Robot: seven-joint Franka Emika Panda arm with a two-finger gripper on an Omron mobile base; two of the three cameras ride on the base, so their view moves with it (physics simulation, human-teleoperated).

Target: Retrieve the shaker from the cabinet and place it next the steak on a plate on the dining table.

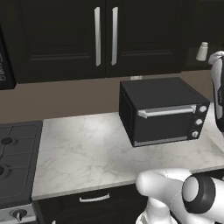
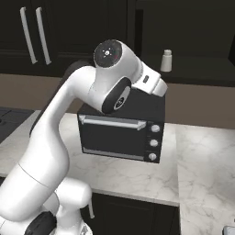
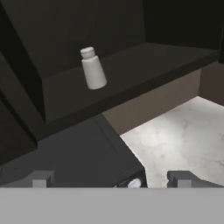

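The reach for the small pale grey-white tapered shaker (image 3: 93, 68) is in hand: it stands upright on the open shelf of the black upper wall cabinet (image 1: 57, 39), above and beyond the black box-like toaster oven (image 2: 121, 133) on the marble worktop (image 1: 83, 148). The claw (image 3: 111, 179), fingers spread wide and empty, is well short; next it must advance and centre on the shaker. The right base view shows the arm's bend; the hand view gives the line of approach

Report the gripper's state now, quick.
Gripper: open, holding nothing; the shaker stands apart on the cabinet shelf.
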